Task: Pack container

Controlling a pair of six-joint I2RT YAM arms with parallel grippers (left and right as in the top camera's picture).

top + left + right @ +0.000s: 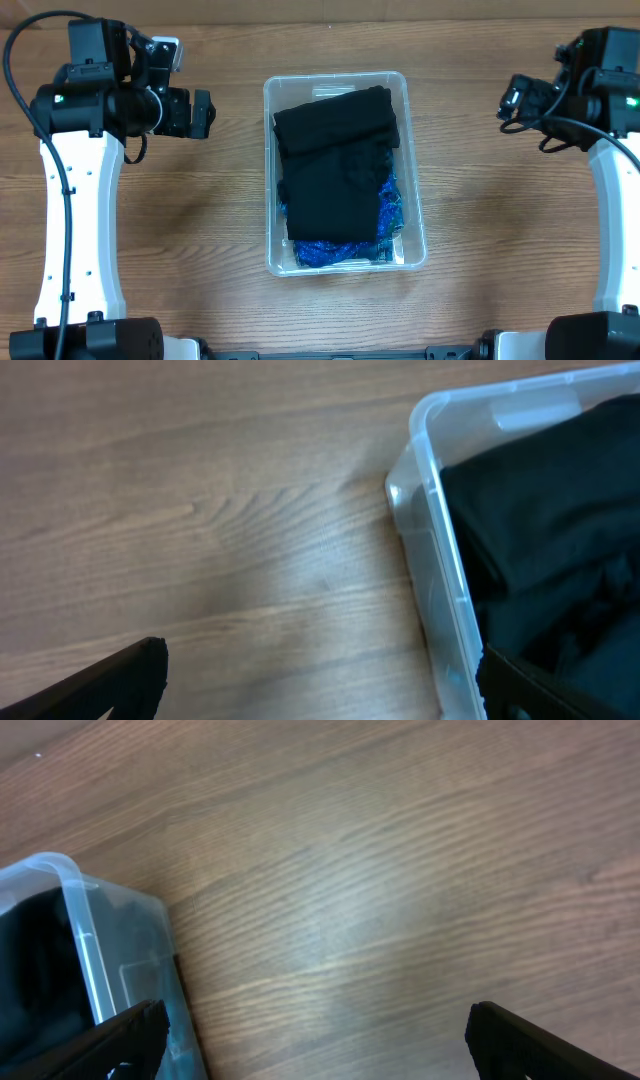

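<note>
wood-grain table (pixel 200 220) fills the overhead view, with the white left arm (pixel 80 220) along one side edge and the white right arm (pixel 615 230) along the other. at the centre of the table sits the container (pixel 268 150), a clear plastic bin with rounded corners and a rim, its long sides running toward the far edge. a folded black garment (pixel 335 170) covers most of its inside, from the far wall down to near the front. a blue garment (pixel 340 252) shows beneath the black one, along the front wall and the front part of one side. the left gripper (pixel 205 113) hangs over bare wood level with the far end of the container, well apart from it and pointing toward it. in the left wrist view the left gripper (pixel 320 675) has its jaws spread wide, one at each bottom corner, with nothing between them but table; a corner of the container (pixel 440 530) and the black garment (pixel 540 530) lie ahead. the right gripper (pixel 508 100) is held on the opposite side, also well apart from the bin. in the right wrist view the right gripper (pixel 320 1035) likewise has its jaws spread wide and grips nothing, with a corner of the container (pixel 85 930) at the edge of the frame.
</note>
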